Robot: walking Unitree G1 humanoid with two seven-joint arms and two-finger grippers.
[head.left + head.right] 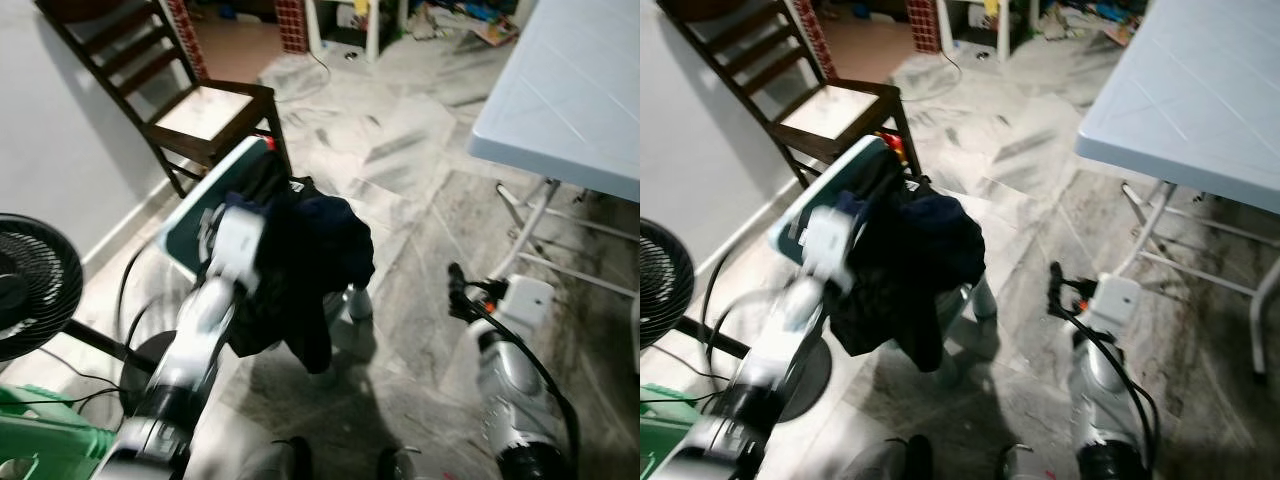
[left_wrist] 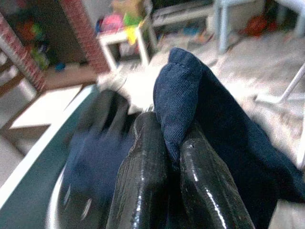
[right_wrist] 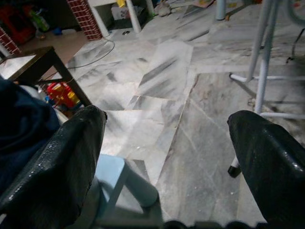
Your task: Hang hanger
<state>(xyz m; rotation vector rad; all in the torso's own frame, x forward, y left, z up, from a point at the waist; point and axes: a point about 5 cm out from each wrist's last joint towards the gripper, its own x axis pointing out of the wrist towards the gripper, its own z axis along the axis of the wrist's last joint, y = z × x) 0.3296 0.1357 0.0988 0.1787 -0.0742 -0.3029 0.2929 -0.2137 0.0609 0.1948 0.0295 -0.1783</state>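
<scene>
Two big pieces of furniture frame the scene: a pale blue-white folding table (image 1: 570, 100) stands well off to the right of the right gripper (image 3: 167, 157), and a dark wooden chair (image 1: 180, 100) stands against the wall beyond the left gripper (image 2: 174, 157). Grey marble floor (image 1: 400, 160) runs between them. A black floor fan (image 1: 30, 285) sits to the left of the left arm, its base near a green plastic object (image 1: 45, 430) at the lower corner.

Just past the left gripper lies a tilted green board with a white rim (image 1: 820, 205), and a small light-blue stool (image 3: 119, 183) shows below and close to the right gripper. A red toy (image 3: 62, 94) lies on the floor under the chair's edge.

The left gripper is raised in front of the robot, its two glossy black fingers (image 2: 143, 181) pinched close together on a fold of dark navy clothing (image 2: 190, 95). The rest of that garment hangs down from the gripper in a loose bundle over the stool. No hanger can be made out inside the cloth; the bundle is dark and partly blurred, so I cannot tell whether one is in there.

The right gripper is held low on the right, well apart from the clothing, with its fingers spread wide and nothing between them.
</scene>
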